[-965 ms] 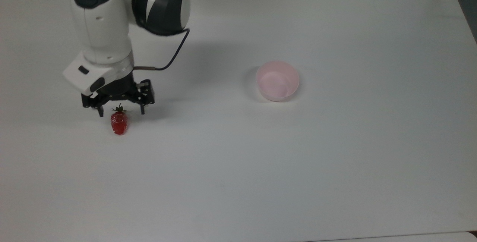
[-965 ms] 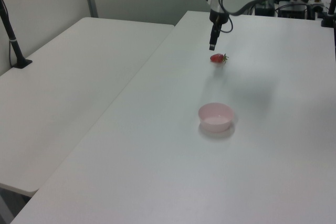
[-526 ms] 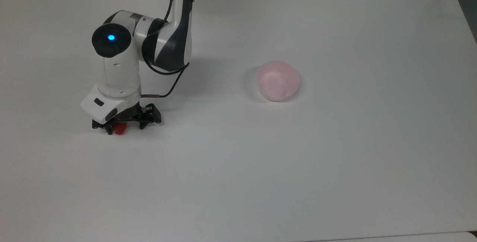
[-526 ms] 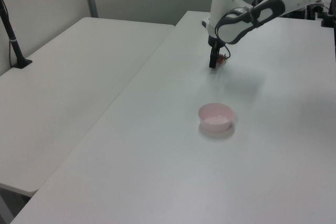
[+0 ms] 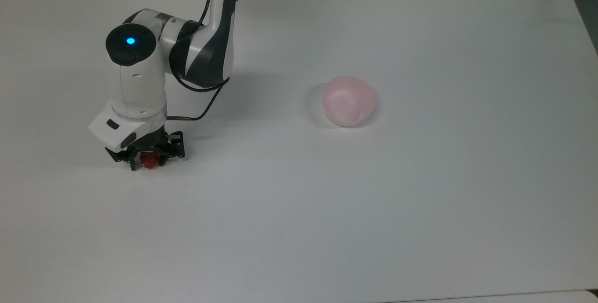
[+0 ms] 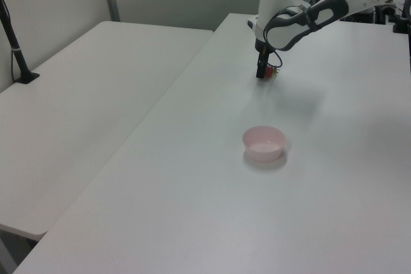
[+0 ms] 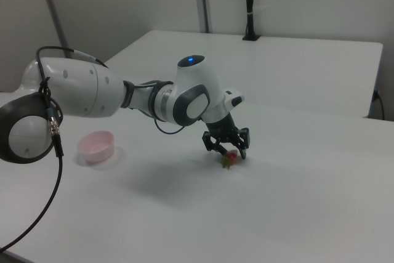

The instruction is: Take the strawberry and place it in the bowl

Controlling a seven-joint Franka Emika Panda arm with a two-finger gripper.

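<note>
The gripper was seen low over the white table, toward the top view's left, with its two black fingers drawn in partly on either side of the strawberry. The fruit was between the fingers but not yet gripped, its red body showing between them in the top view. In the right view the gripper was pointed downward with the strawberry at its tips, the green cap turned toward the table surface; whether the fruit was touching the table could not be told. In the left view the gripper and strawberry were seen at the far end of the table. The bowl, pale pink and upright, was set well apart, toward the top view's right. A black cable was looped from the wrist.
</note>
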